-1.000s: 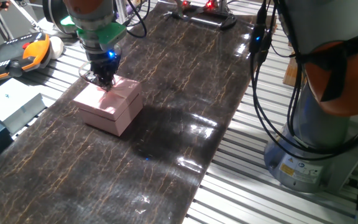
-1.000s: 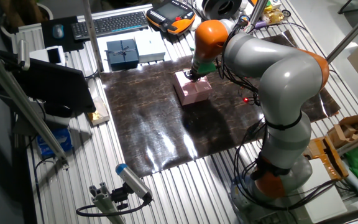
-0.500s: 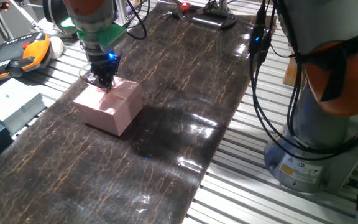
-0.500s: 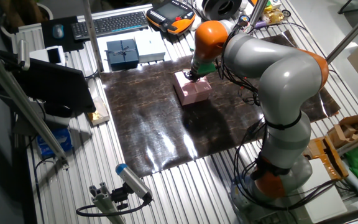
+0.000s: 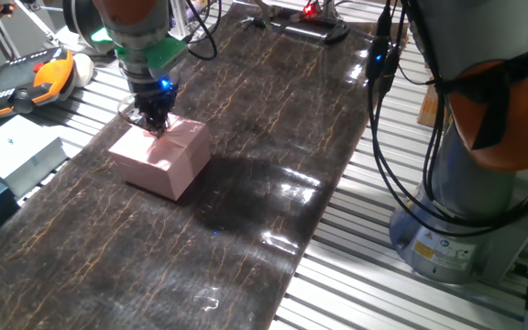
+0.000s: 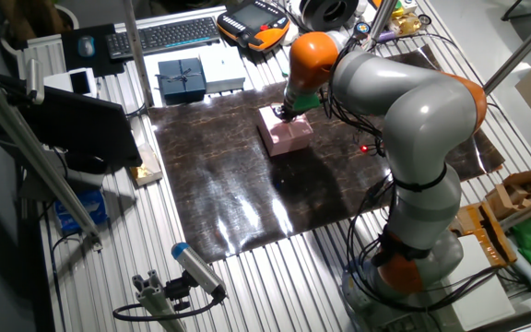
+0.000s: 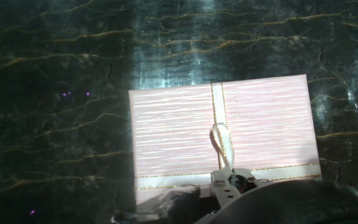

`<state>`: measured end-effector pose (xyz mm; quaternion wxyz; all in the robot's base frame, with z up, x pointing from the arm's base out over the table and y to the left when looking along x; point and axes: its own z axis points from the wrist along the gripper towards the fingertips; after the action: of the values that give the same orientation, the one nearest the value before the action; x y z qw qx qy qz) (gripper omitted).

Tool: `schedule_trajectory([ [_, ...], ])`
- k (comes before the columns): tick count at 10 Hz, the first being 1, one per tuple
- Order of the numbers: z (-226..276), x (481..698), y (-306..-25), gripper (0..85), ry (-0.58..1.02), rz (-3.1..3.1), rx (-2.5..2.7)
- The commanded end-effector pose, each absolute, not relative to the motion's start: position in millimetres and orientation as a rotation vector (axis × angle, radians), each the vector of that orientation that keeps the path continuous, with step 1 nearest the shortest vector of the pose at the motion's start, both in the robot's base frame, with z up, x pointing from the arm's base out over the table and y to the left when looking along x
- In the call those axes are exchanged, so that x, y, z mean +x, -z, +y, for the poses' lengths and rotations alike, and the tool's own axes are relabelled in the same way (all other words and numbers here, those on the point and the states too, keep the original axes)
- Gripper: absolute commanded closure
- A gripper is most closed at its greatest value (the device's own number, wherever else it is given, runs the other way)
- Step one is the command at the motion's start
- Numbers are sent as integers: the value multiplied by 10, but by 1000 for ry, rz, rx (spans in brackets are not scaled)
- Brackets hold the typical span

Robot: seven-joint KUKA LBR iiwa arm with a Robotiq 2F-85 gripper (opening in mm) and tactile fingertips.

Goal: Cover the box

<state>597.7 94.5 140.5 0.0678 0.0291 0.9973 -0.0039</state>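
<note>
A pale-pink lid (image 5: 180, 139) with a thin ribbon cross sits squarely on the box, so the two read as one pink block (image 6: 284, 136) on the dark mat. The box itself is hidden under the lid. My gripper (image 5: 154, 125) stands straight down on the top of the lid near its far edge, fingers close together around the ribbon loop (image 7: 223, 142). In the hand view the lid's top (image 7: 173, 130) fills the middle, and the gripper (image 7: 232, 183) is at the bottom edge, at the ribbon crossing.
A dark marbled mat (image 5: 273, 137) covers the slatted table. An orange-and-black pendant (image 5: 26, 78) and a white flat box (image 5: 16, 147) lie to the left. A dark blue gift box (image 6: 181, 78) and a keyboard (image 6: 164, 35) sit behind. The arm's base (image 5: 466, 211) stands at the right.
One second ago the lid sat higher, with a visible step above the box's walls. It has since sunk flush over the box. My gripper stayed on top of it.
</note>
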Motion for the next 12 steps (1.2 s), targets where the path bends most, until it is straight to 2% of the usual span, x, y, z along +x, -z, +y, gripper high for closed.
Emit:
schedule_trajectory([
  [1,945,5973,-1399,843,12,3005,88],
  [12,938,5972,-1343,843,7,3000,88],
])
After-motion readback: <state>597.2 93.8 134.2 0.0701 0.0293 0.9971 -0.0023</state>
